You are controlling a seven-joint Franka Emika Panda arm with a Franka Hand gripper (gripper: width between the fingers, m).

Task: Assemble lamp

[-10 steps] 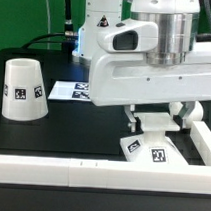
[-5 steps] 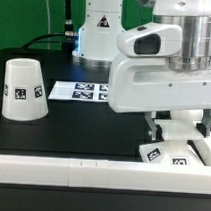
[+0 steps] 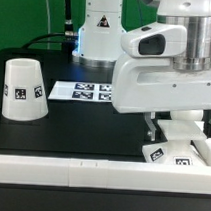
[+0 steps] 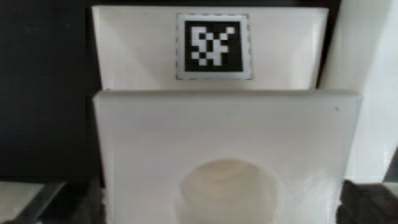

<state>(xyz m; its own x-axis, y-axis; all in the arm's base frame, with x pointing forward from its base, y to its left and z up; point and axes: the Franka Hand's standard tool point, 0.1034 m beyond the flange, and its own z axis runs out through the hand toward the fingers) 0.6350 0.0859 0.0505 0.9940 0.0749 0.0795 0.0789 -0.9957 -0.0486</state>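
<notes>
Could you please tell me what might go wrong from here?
The base lies right by the front rail, so it may jam against it. The gripper is opening to let go, so the base might slip or tilt if the fingers catch it.

The arm (image 3: 160, 86) is glossy white with a silver collar (image 3: 202, 43) and dark oval inset (image 3: 147, 42).

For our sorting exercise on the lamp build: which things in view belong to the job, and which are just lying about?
Job in hand:
shade
base

Just lying about:
marker board
white rail along the front
</notes>
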